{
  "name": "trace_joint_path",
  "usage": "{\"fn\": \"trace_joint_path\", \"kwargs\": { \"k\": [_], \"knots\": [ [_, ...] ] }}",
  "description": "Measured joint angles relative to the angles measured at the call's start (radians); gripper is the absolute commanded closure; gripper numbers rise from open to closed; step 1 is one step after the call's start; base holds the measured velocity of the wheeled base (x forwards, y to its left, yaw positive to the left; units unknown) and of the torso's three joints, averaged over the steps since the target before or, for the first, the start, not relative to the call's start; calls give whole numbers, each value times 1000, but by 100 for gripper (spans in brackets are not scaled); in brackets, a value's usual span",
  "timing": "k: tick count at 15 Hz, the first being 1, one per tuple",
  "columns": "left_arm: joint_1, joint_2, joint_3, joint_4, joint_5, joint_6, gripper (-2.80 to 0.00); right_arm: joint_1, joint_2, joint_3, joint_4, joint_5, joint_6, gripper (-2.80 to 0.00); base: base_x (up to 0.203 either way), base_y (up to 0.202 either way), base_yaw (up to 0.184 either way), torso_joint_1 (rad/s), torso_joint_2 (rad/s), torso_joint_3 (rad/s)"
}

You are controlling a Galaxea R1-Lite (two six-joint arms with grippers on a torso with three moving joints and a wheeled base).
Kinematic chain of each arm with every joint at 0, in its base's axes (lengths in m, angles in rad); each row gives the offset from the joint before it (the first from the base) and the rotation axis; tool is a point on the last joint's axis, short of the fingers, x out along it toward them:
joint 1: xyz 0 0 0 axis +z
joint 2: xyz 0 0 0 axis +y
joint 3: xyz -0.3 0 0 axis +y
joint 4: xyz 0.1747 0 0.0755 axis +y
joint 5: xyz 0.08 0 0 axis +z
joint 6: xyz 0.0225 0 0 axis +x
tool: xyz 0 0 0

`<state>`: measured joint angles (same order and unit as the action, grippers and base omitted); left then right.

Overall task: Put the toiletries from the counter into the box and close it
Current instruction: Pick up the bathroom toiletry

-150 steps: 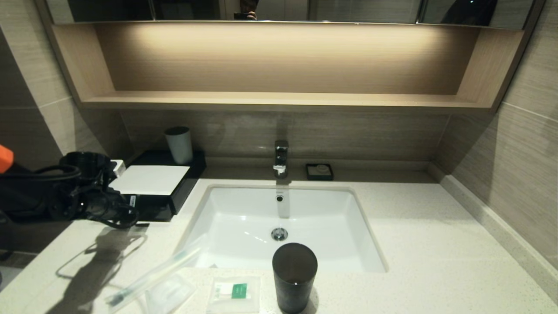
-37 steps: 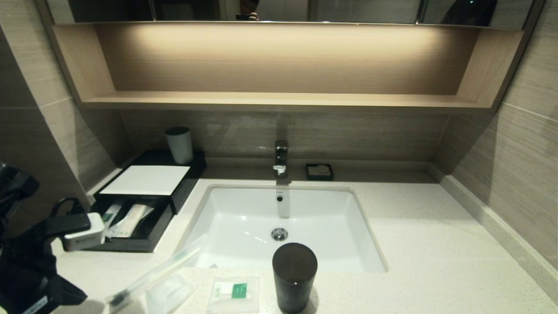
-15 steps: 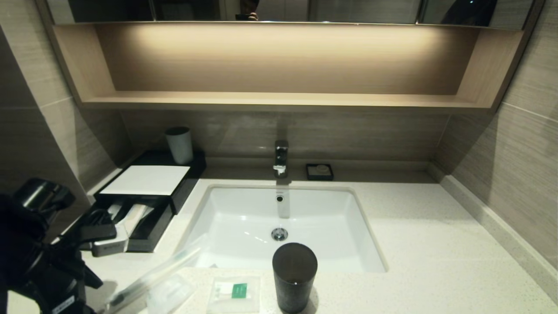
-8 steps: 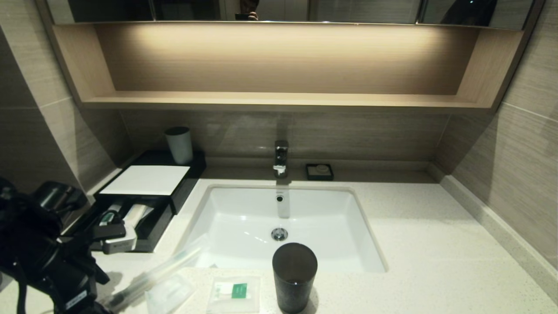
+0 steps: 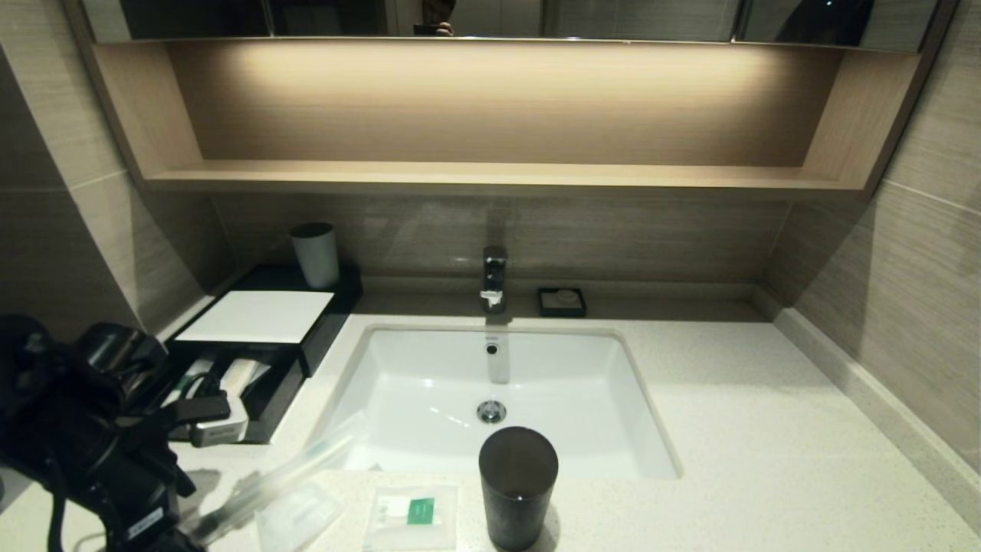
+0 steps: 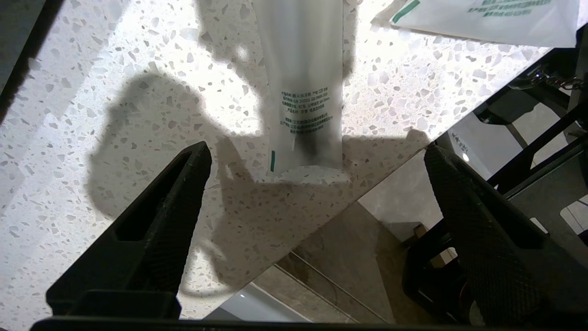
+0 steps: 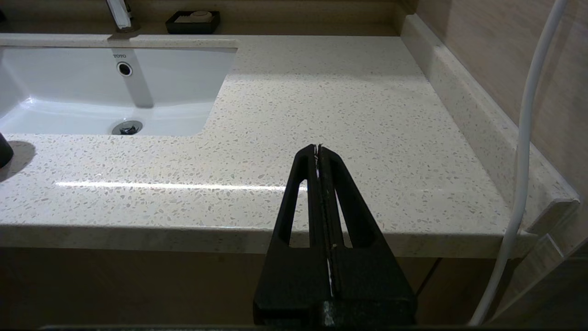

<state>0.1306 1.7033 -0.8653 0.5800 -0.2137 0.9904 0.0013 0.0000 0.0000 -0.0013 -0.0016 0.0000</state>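
Observation:
The black box [image 5: 322, 326] stands at the back left of the counter [image 5: 728, 429], its drawer [image 5: 264, 410] pulled out with several wrapped items inside. The long toothbrush sleeve [image 5: 295, 468], the small clear packet [image 5: 299, 515] and the square white sachet [image 5: 414, 512] lie along the counter's front edge. My left gripper [image 6: 317, 154] is open and empty, hanging over the near end of the toothbrush sleeve [image 6: 303, 92] at the counter's edge. My right gripper [image 7: 318, 149] is shut and empty, parked off the front edge at the right.
A tall dark cup [image 5: 517, 483] stands just right of the sachet. The white sink [image 5: 613, 406] and the faucet [image 5: 494, 276] fill the middle. A white cup [image 5: 314, 253] stands on the box. A small black soap dish [image 5: 562, 301] sits behind the sink.
The drawer, shut ten seconds ago, now stands pulled out. My left arm has moved from the drawer front toward the counter's front edge, over the near end of the toothbrush sleeve.

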Motion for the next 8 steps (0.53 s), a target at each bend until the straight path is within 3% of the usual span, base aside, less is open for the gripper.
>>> {"fn": "trace_joint_path", "kwargs": {
  "k": [8],
  "knots": [
    [-24,20,10,-37,39,-4,-280,0,0,0,0,0,0,0,0,0,0,0,0,0]
  ]
}}
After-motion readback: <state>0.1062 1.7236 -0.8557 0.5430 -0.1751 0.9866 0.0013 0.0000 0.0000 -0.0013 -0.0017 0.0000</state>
